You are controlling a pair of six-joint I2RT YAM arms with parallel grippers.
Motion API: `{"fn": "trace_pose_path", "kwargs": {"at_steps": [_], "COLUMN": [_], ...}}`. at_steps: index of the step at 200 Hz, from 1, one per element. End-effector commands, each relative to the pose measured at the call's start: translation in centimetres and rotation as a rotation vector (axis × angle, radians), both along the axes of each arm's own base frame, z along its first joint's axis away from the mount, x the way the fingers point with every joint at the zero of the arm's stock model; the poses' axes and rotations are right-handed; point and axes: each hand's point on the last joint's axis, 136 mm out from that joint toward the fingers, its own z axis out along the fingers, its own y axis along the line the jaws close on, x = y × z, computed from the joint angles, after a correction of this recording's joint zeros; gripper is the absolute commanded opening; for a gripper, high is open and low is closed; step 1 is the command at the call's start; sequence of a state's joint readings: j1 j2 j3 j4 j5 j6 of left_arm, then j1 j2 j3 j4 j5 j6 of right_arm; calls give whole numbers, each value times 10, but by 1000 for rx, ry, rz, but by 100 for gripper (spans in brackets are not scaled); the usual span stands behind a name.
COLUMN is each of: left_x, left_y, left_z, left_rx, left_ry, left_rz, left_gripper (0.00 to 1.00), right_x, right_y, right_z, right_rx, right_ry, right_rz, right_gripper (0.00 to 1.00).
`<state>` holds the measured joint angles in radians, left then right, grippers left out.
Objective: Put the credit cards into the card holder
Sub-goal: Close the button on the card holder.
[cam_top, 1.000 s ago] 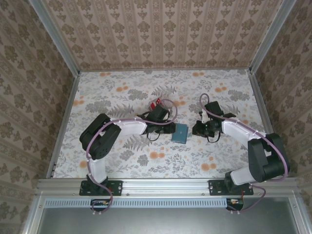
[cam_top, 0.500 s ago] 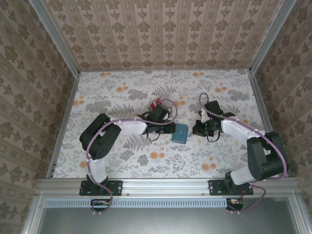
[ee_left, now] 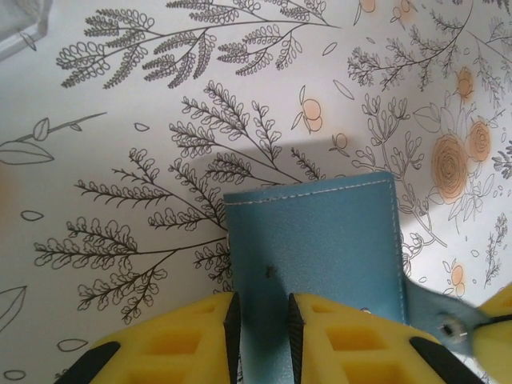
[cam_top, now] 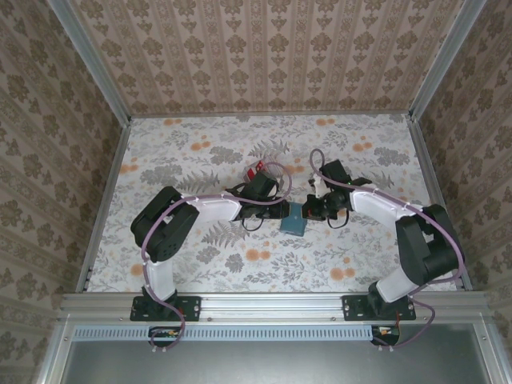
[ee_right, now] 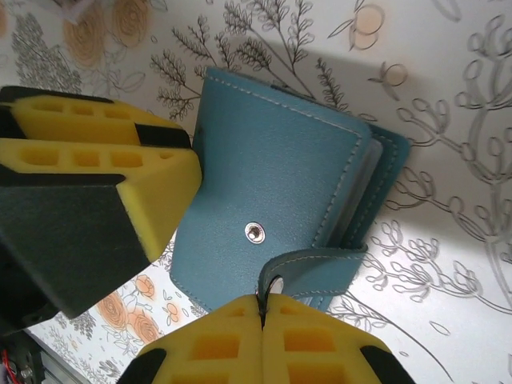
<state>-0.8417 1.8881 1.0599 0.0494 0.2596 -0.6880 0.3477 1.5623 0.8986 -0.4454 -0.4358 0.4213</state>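
**Both grippers on the card holder, cards lying apart**

The card holder is lying flat near the middle of the floral table cover, folded over, teal outer face up. It is sitting between the two grippers.

The left gripper is coming in from the left. In its wrist view the yellow fingers are standing only a narrow slot apart, and the holder's near edge is running into that slot. So it is clamping the edge, jaws barely parted.

The right gripper is coming in from the right with its pads pressed fully together. It is pinching the tip of the closure strap. The strap is curling up off the body of the holder, unsnapped, and the snap stud is sitting bare on the outer face. Paler inner leaves are peeking out at the holder's open side.

The credit cards, red and white, are lying farther back on the table, just beyond the left wrist and apart from the holder. I'm not able to tell how many there are.

A corner of a clear plastic box is showing at the far left of the left wrist view.
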Motion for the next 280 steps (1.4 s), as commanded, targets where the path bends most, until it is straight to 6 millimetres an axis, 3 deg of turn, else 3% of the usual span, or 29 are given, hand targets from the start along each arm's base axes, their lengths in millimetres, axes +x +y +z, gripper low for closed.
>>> {"fn": "trace_pose_path", "kwargs": {"at_steps": [1, 81, 185, 280], "left_x": [-1, -4, -6, -7], "left_y": [-1, -2, 0, -1], "left_z": [-8, -19, -20, -23], "left_rx": [-8, -20, -24, -32], "left_ry": [26, 45, 47, 57], "left_rz": [8, 20, 24, 25], "left_gripper": [25, 22, 21, 20], "right_x": [5, 10, 16, 16], "right_y": [10, 23, 24, 24], "right_z": [2, -6, -9, -23], "right_rx": [17, 57, 52, 28], "right_ry": [-3, 19, 12, 49], "right_rz": [35, 63, 60, 68], "right_gripper": [0, 0, 0, 0]}}
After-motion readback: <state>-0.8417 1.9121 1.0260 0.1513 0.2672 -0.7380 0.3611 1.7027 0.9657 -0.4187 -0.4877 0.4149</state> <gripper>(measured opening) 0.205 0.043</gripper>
